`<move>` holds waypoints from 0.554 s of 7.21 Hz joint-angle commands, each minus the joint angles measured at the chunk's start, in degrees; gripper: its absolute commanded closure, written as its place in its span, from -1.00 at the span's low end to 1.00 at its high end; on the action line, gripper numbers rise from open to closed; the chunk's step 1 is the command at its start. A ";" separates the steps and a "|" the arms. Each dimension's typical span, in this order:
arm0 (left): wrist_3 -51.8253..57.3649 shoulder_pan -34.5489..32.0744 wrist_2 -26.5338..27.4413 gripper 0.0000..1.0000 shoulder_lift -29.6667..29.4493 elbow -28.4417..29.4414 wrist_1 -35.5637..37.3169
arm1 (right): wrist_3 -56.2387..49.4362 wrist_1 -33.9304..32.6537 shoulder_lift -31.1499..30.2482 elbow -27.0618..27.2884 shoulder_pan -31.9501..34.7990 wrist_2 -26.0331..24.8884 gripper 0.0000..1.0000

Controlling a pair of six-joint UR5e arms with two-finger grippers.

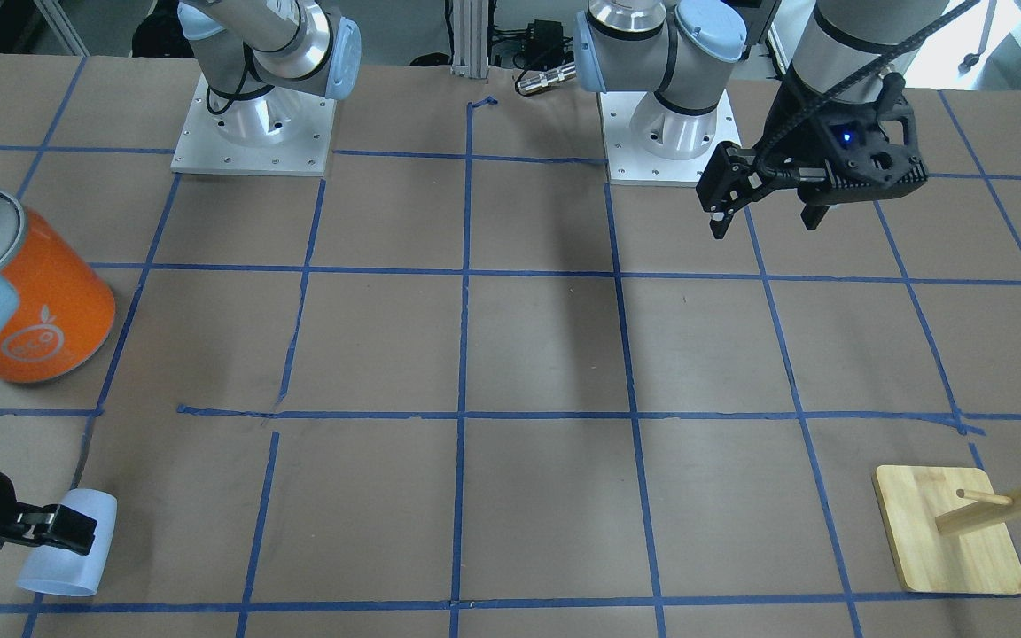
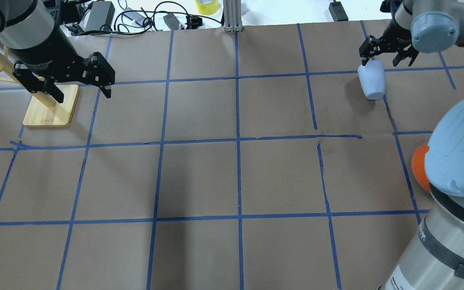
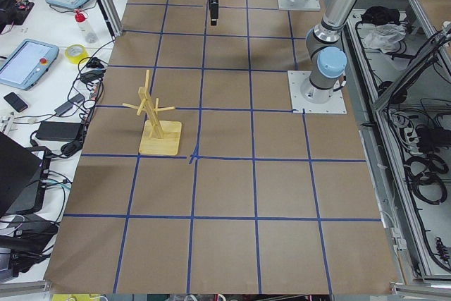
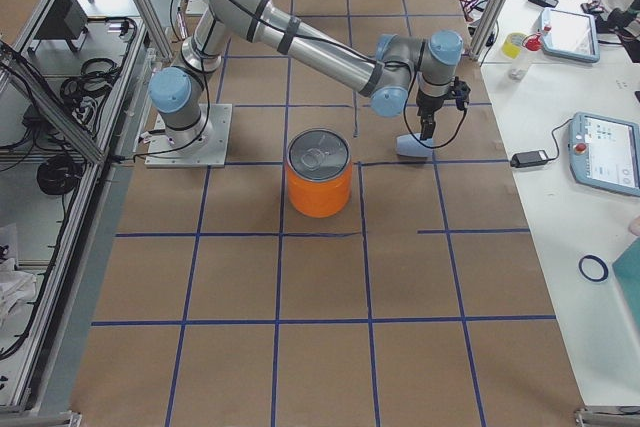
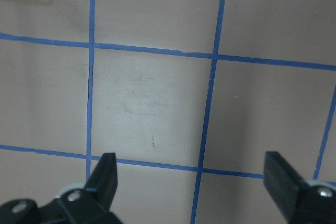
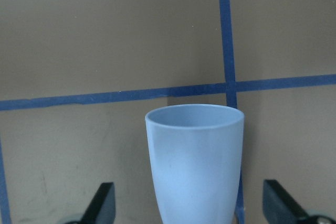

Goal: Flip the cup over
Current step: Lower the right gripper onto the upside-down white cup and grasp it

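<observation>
**Task object.** The small pale light-blue plastic tumbler (image 6: pixel 194 166) lies on its side on the brown paper-covered table with a blue tape grid (image 1: pixel 546 354). It is near the large orange can with a silver lid (image 4: pixel 320 182), on the can's operator side and not touching it. The wider end points away from the wrist. The narrow end points toward the wrist.

**Right gripper.** The right gripper (image 6: pixel 189 192) is at the tumbler's narrow end with its fingers spread wide. In the wrist view one finger stands on each side of the body, with a gap visible on both sides. In the front-facing view a finger overlaps the tumbler, so contact there cannot be ruled out. This straddle appears to prepare a pinch across the tapered wall, where the narrower girth fits between the pads. No grip is made yet, and the flip has not begun.

**Left gripper.** The left gripper (image 1: pixel 766 223) hangs above the table, well apart from the can, toward the opposite end. Its fingers are spread and it holds nothing. This position probably keeps the working area free.

**Other items.**
- The can is upright and is not part of the task.
- The pale wooden peg rack on a square base (image 1: pixel 927 523) stands well apart from the can, at the far end.
</observation>
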 commanded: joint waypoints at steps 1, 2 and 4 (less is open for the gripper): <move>0.04 0.13 0.00 -1.00 -0.21 -0.06 0.00 | -0.10 -3.52 3.49 0.16 -0.03 -0.10 -1.00; 0.04 0.13 0.00 -1.00 -0.21 -0.06 -0.09 | -0.19 -3.52 3.68 0.16 -0.03 -0.02 -1.00; 0.04 0.13 0.00 -1.00 -0.12 -0.06 0.00 | -0.10 -3.70 4.73 0.60 -0.03 -0.02 -1.00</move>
